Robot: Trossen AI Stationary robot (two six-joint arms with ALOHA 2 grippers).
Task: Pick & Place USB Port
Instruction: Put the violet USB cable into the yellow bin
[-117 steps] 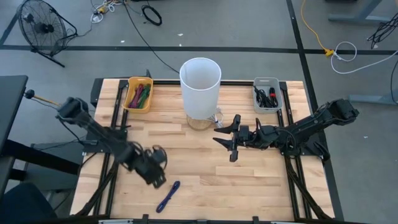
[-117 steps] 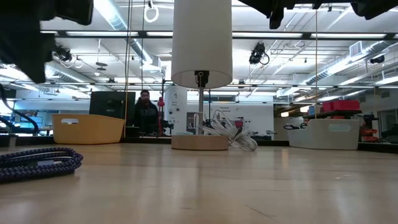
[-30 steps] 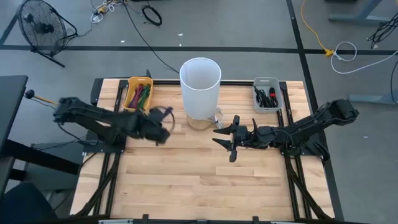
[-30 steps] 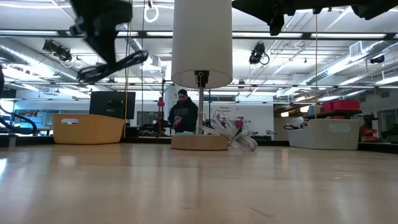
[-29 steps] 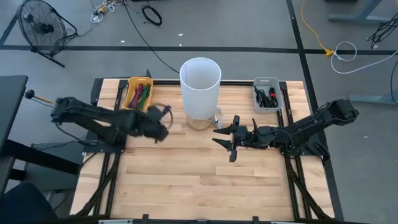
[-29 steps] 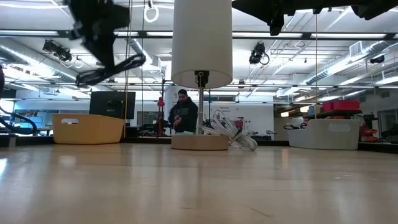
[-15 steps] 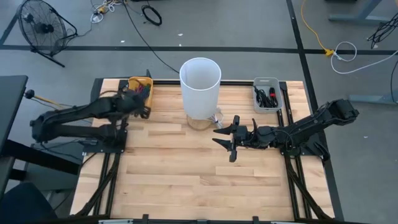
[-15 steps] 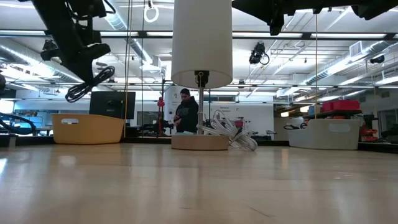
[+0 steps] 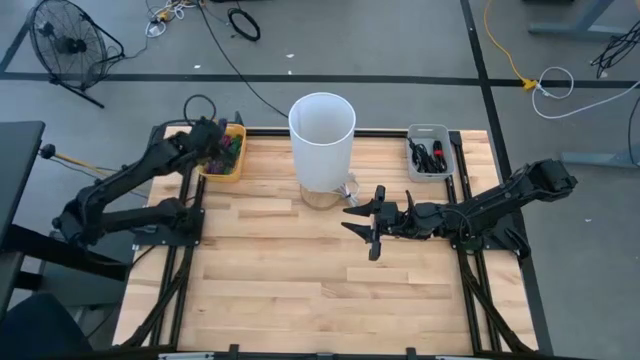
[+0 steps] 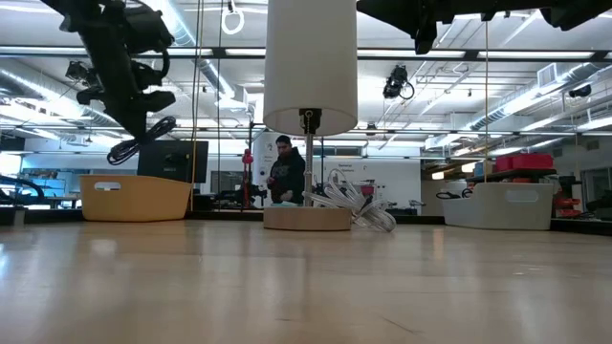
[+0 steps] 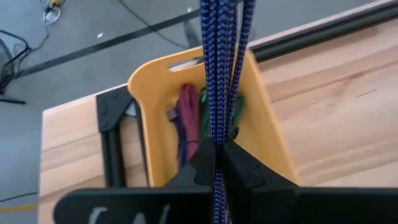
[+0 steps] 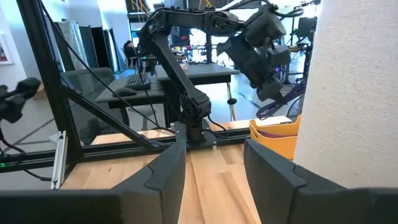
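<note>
Across the counter [image 9: 330,270], our left end effector [image 11: 217,163] has carried the clamped blue cable [image 11: 219,68] above the yellow bin [image 11: 152,118]. We judge release comes next; our right end effector [image 9: 372,226] waits open at centre.

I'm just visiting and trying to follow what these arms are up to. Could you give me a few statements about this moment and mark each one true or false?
1. The left gripper is shut on the blue cable. True.
2. The cable lies flat on the table. False: it hangs in the air above the yellow bin.
3. The yellow bin already holds other cables. True.
4. The right gripper is carrying something. False: it is open and holds nothing, waiting near the white lamp.
5. The grey bin sits beside the yellow bin. False: the lamp stands between them.
</note>
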